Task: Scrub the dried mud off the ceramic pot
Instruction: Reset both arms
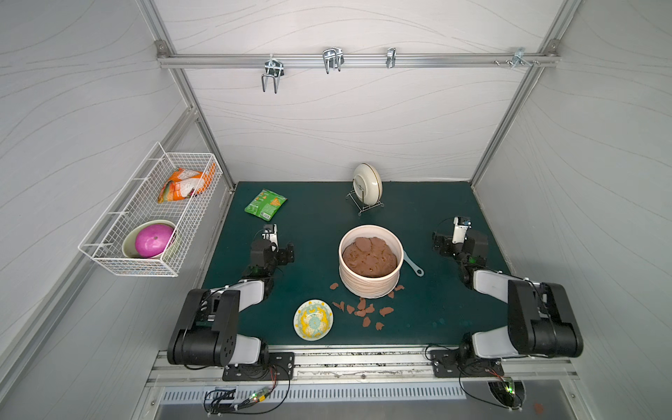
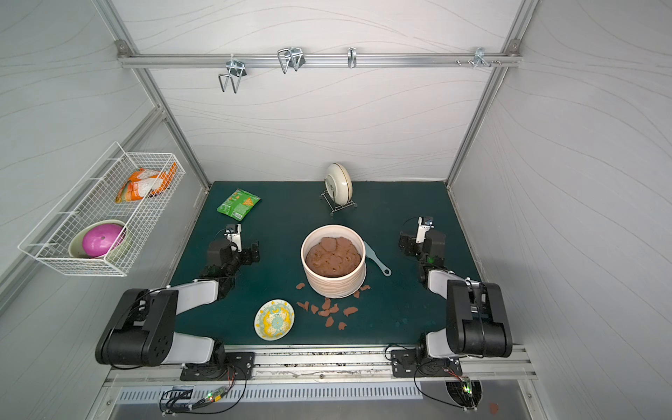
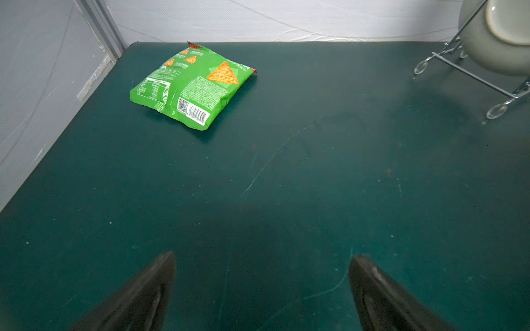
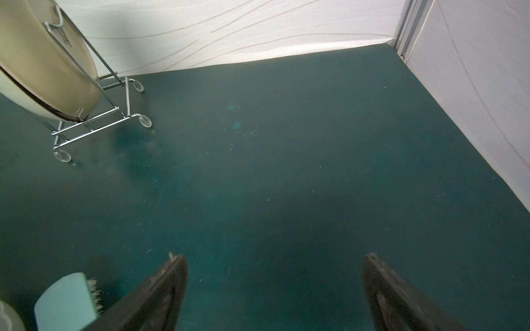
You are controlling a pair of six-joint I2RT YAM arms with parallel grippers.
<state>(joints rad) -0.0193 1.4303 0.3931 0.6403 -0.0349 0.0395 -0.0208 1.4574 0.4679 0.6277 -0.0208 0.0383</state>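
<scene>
Both my grippers are spread wide and hold nothing: left gripper (image 3: 262, 258) toward the tabletop's (image 1: 312, 254) left edge, right gripper (image 4: 275, 258) toward its right. One ceramic pot (image 1: 371, 282) stands mid-tabletop between them. About a dozen flakes of dried mud (image 1: 386, 311) lie scattered toward the front edge, beside one yellow plate (image 1: 313, 320).

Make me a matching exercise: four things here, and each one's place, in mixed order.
Things: 1 green snack bag; 2 cream dish; 3 pink ball; 4 blue brush.
Places: a in a bowl in the wire basket; b beside the ceramic pot; c flat, near the mat's far left corner; d upright in a wire stand.
Pairs: 1-c; 2-d; 3-a; 4-b.
</scene>
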